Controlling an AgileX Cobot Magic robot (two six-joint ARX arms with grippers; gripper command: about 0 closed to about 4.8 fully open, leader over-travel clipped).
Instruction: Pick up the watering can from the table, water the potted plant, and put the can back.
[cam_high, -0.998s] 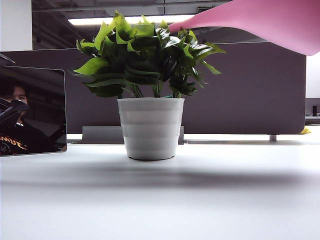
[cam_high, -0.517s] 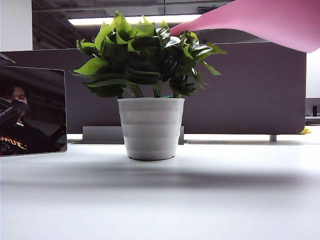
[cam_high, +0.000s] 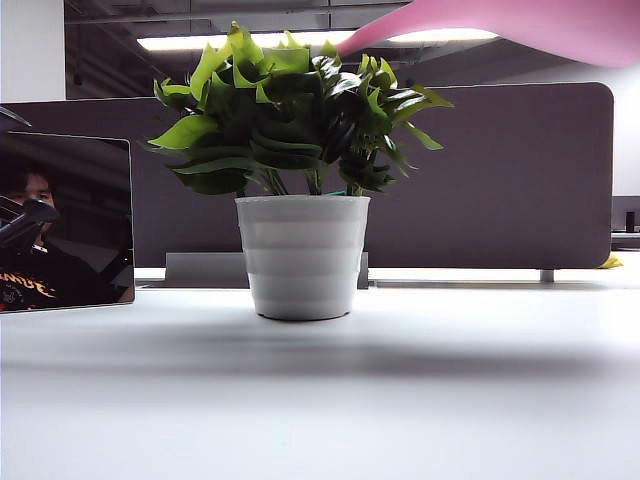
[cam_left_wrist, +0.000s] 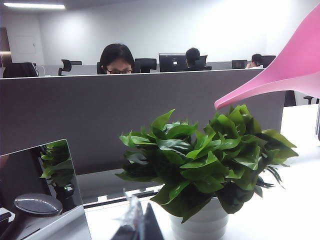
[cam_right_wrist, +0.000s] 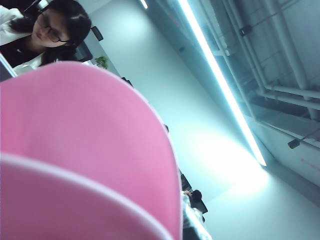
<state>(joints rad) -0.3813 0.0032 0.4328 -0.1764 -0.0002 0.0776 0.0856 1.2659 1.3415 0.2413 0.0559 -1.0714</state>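
Glossy dark panel stands at the left edge of the exterior view, on the table, with a person's face mirrored in it. At the centre of the frame sits the potted plant, its ribbed white pot upright on the tabletop and its light and dark green leaves spreading wide above the rim. A grey partition runs behind it.

In the upper right corner the watering can hangs in the air, well clear of the table. Only its pink underside and long spout show. The spout slants down toward the left, and its tip ends just above the plant's upper right leaves.

The left wrist view shows the same plant with the pink spout reaching in over it, the tip close above the leaves and not touching them. The left gripper shows only as dark tips just in front of the pot, nothing visibly between them. They are fully shut.

The right wrist view is filled by the can's pink body, very close to the lens, under a ceiling light strip. The right gripper itself is hidden, so its opening cannot be told, but it holds the can.
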